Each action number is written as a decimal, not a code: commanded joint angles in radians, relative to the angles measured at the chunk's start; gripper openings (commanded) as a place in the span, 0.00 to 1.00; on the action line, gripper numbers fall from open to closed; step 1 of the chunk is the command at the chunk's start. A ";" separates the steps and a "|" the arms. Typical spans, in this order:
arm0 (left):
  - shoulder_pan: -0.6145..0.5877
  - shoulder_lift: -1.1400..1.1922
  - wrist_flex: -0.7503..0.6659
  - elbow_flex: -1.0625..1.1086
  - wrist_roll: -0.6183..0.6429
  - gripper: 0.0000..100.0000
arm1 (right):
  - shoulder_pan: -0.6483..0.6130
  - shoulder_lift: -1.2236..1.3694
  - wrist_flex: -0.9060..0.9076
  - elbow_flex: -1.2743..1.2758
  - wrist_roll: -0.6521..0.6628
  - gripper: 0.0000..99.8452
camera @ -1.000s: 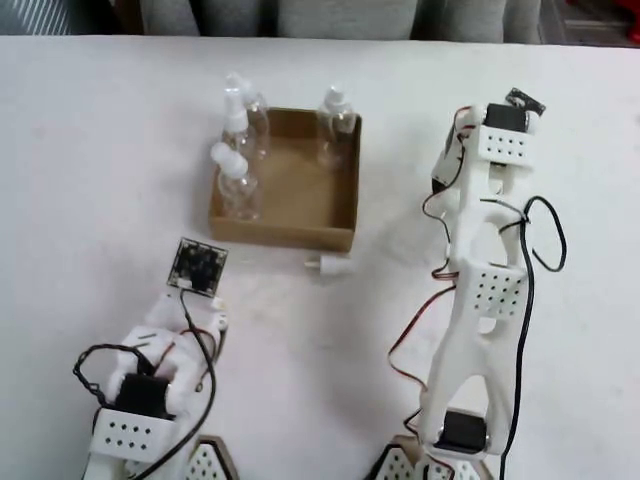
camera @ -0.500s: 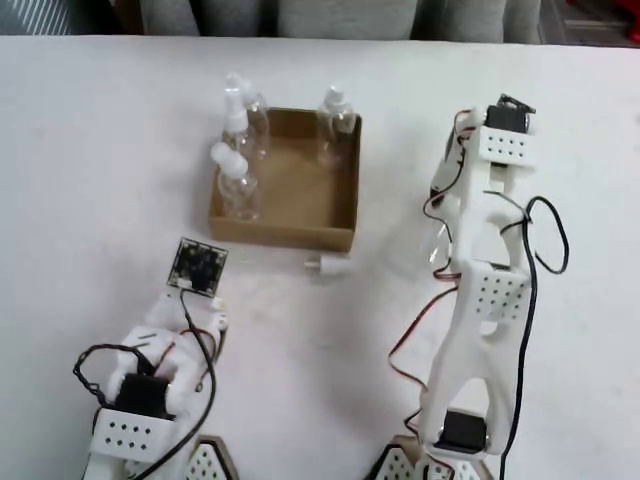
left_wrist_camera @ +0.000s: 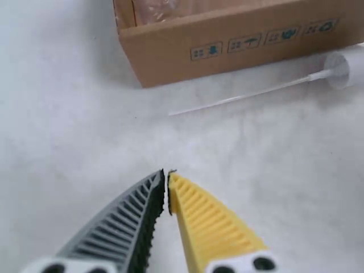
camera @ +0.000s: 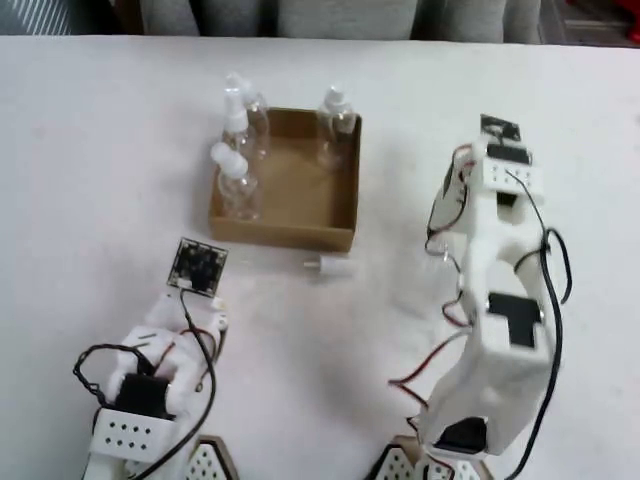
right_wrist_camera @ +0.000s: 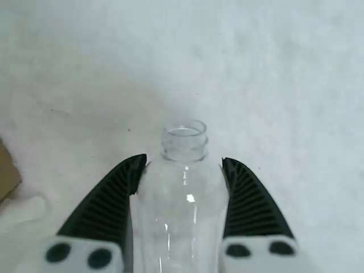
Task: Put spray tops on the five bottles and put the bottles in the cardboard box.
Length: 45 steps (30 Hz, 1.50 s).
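- Bottles number five: four wear spray tops and one is bare-necked.
- Cardboard box (camera: 280,238) — just one — sits open side up in the far half of the worktop (camera: 120,150), roughly midway between its left and right edges.
- Three capped bottles stand upright along the box's left side. The rear bottle (camera: 243,98) is at the far left corner, and I cannot tell whether it is inside or just beyond the wall. The middle bottle (camera: 246,133) and the front bottle (camera: 238,190) stand against the left wall.
- A fourth capped bottle (camera: 336,125) stands in the box's far right corner.
- One loose spray top (camera: 331,266) lies on its side on the worktop, just beside the box's near wall toward its near right corner and not touching it. Its thin dip tube (left_wrist_camera: 244,98) trails along the worktop.
- Left hand (left_wrist_camera: 166,177) has its two fingers pressed together and holds nothing. It hangs over bare worktop toward the near left corner, short of the box.
- Right hand (right_wrist_camera: 183,164) pinches the uncapped bottle (right_wrist_camera: 182,205) — one finger on each shoulder, just below the open neck. The right arm (camera: 500,290) stretches along the worktop's right side.
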 commanded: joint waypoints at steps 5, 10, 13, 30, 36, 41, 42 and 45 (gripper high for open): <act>0.010 -0.013 -0.020 0.000 -0.006 0.02 | -0.010 -0.280 -0.257 0.301 0.198 0.11; 0.010 -0.013 -0.020 0.000 -0.006 0.02 | -0.010 -0.286 -0.252 0.301 0.163 0.18; 0.010 -0.013 -0.020 0.000 -0.006 0.02 | -0.010 -0.291 -0.252 0.299 0.104 0.17; 0.010 -0.013 -0.018 0.000 -0.006 0.02 | -0.021 -0.282 -0.165 0.247 -0.002 0.24; 0.010 -0.013 -0.018 0.000 -0.006 0.02 | -0.021 -0.282 -0.091 0.206 -0.081 0.24; 0.010 -0.013 -0.018 0.000 -0.006 0.02 | -0.021 -0.280 -0.096 0.199 -0.083 0.24; 0.010 -0.013 -0.018 0.000 -0.006 0.02 | -0.022 -0.278 -0.097 0.195 -0.083 0.24; 0.010 -0.013 -0.018 0.000 -0.006 0.02 | -0.021 -0.237 -0.091 0.149 -0.083 0.24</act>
